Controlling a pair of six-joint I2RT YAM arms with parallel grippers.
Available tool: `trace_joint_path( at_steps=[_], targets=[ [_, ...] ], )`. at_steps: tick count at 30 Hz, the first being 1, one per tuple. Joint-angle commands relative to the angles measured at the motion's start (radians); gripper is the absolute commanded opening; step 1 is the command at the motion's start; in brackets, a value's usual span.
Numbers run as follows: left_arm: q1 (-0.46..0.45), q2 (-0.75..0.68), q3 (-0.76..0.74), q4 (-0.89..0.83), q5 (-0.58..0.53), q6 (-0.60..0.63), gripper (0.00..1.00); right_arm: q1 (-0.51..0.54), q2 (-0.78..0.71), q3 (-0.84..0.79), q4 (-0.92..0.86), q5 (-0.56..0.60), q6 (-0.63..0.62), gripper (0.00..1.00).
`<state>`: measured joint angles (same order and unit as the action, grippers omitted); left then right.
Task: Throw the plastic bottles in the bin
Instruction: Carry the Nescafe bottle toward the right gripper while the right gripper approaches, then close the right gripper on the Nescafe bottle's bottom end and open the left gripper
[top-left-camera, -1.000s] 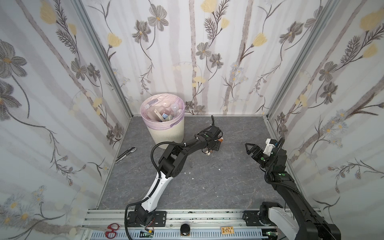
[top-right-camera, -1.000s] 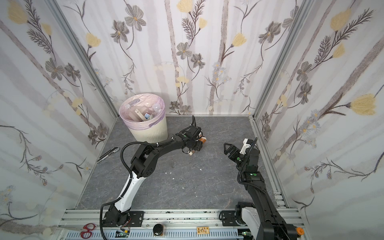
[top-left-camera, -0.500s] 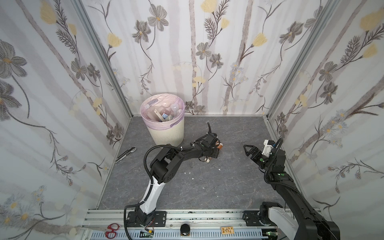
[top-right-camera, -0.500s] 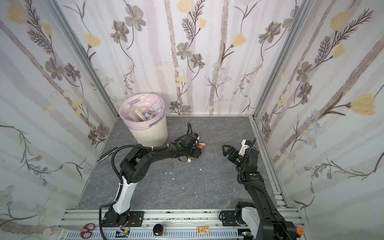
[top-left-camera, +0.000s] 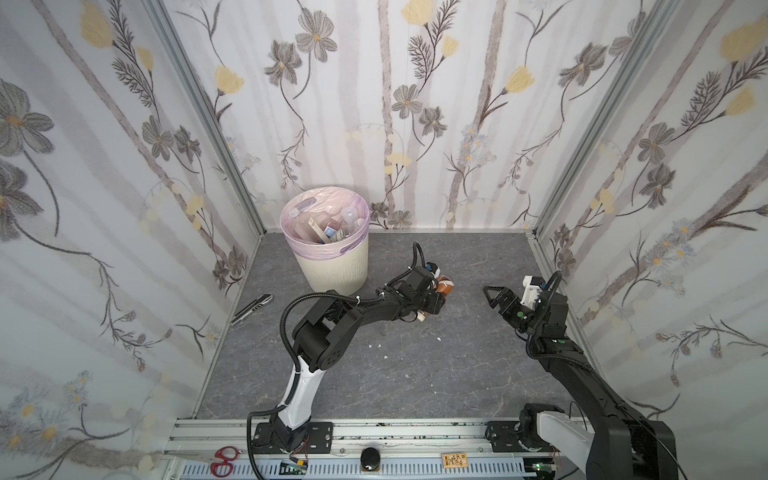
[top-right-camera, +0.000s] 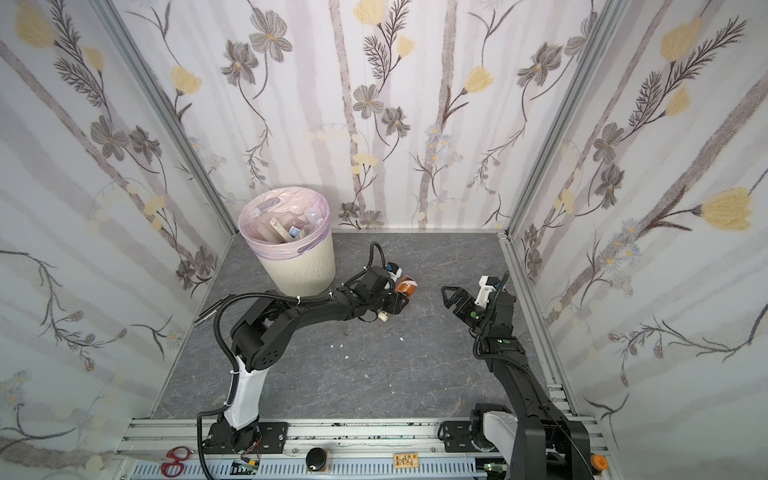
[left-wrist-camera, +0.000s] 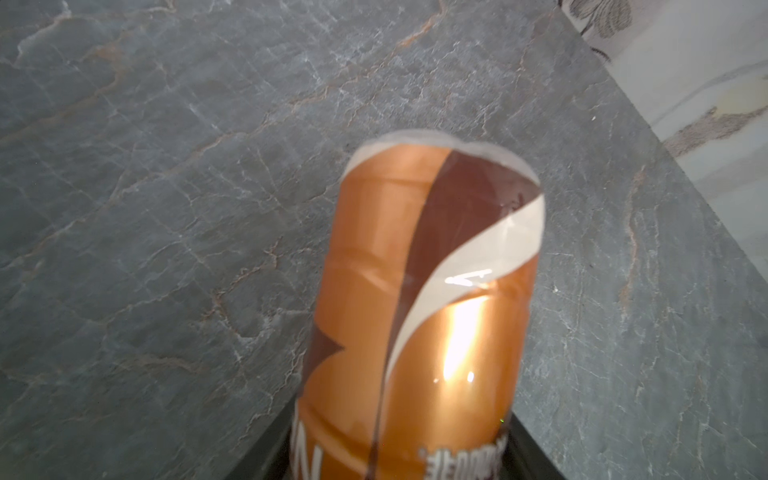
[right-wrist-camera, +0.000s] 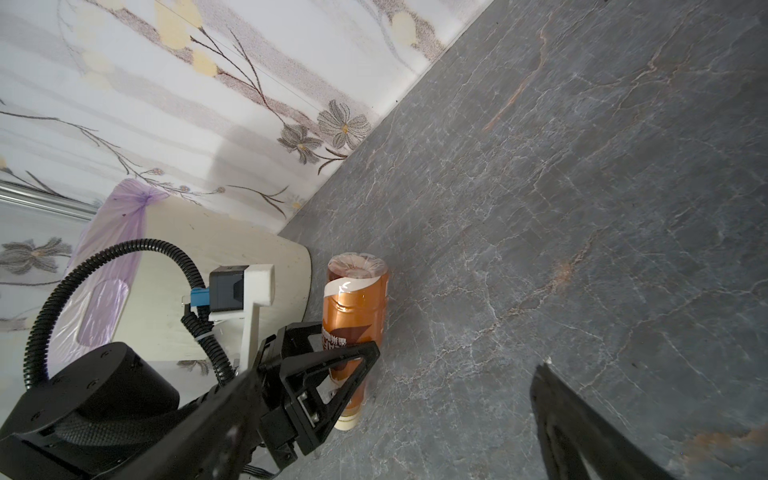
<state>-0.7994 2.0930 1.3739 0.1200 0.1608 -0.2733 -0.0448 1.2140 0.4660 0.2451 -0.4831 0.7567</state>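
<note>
Both top views are looking down from high over the whole table (top-left-camera: 457, 365); both wrist views are sitting close, sharing the brown bottle (left-wrist-camera: 415, 311).

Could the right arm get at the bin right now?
Probably not directly: the left arm, with the left tool shut on the brown bottle, lies between the right tool and the bin.
</note>
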Motion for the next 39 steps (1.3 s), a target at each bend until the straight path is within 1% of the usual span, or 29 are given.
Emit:
trace_joint_path(
  at_steps=[1,6,14,22,29,39],
  targets=[
    [-0.001,-0.031,-0.018,0.113,0.043,0.023,0.58,0.005,0.039,0.021,0.101,-0.056,0.053,1.0],
    [-0.002,-0.051,-0.006,0.133,0.072,0.036,0.58,0.038,0.099,0.055,0.15,-0.073,0.089,1.0],
    [-0.004,-0.051,0.036,0.14,0.109,0.039,0.57,0.111,0.153,0.099,0.197,-0.056,0.125,0.98],
    [-0.021,-0.07,0.039,0.141,0.114,0.043,0.57,0.145,0.222,0.141,0.233,-0.032,0.133,0.91],
    [-0.029,-0.105,0.025,0.139,0.116,0.046,0.57,0.16,0.303,0.173,0.282,-0.04,0.15,0.84],
    [-0.036,-0.108,0.029,0.138,0.128,0.037,0.57,0.178,0.341,0.216,0.311,-0.046,0.172,0.78]
  ],
)
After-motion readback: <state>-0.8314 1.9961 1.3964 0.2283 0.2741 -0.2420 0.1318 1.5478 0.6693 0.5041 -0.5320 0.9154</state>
